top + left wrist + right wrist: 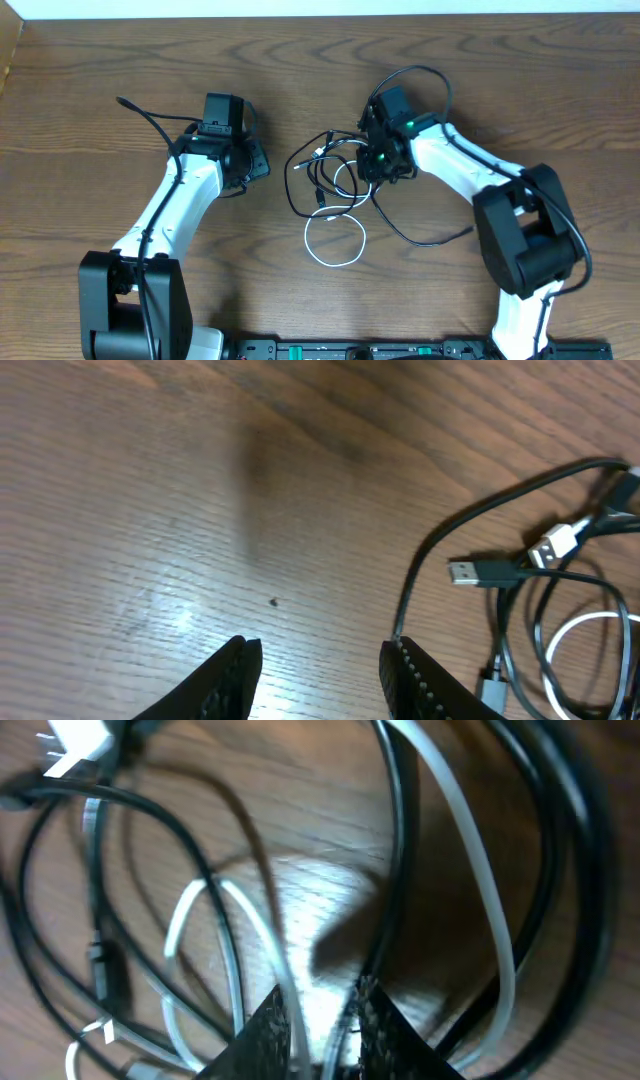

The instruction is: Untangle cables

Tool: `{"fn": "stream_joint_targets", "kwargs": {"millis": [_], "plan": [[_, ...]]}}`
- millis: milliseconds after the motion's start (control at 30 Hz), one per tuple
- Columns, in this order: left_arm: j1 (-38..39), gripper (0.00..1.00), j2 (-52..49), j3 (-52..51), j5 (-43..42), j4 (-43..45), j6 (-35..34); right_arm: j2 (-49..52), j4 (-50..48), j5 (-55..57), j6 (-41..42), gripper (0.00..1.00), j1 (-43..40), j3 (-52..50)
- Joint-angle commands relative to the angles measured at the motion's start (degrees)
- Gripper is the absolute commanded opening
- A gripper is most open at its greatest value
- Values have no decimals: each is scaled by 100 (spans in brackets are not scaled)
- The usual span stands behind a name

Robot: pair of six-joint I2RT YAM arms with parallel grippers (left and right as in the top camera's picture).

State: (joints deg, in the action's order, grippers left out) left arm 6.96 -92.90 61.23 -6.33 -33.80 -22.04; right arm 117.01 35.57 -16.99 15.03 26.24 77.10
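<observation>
Risking a tighter knot by reaching into the cables [392,820], right claw [320,1015] still part open among them, left claw [320,660] half open and empty

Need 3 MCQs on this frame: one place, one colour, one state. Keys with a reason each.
1. The right gripper is: A over the cable tangle; B over bare wood at far left; C beyond the far edge.
2. The loop on the tangle's arm-base side is: A red; B white; C yellow.
3. The left gripper is: A shut on a black cable; B shut on the white one; C open, empty.

A: the overhead view shows it above the cords.
B: it is plainly white against the wood.
C: its wrist view shows spread fingers over bare table.
</observation>
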Motion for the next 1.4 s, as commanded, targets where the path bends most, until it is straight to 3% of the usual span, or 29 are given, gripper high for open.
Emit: {"fn": "stream_joint_targets", "kwargs": {"millis": [0, 100, 267, 600, 933, 1100, 1367], "plan": [[9, 44, -46, 87, 302, -48, 46, 90, -2, 146, 210, 21, -4, 79], [9, 44, -46, 87, 299, -46, 57, 85, -116, -33, 46, 25, -22, 92], [9, 44, -46, 87, 299, -48, 59, 37, -188, -1279, -439, 30, -177, 208], [9, 44, -46, 87, 297, -46, 55, -376, 144, -1161, -640, 42, -483, 282], [9, 44, -46, 87, 295, -46, 55, -308, -304, -385, 466, 36, -413, -87], [9, 44, -46, 87, 295, -57, 55, -251, -448, -391, 581, 25, -299, -195], [9, 44, -46, 87, 295, -87, 55, -232, -608, -389, 621, 20, -52, -238]]}}
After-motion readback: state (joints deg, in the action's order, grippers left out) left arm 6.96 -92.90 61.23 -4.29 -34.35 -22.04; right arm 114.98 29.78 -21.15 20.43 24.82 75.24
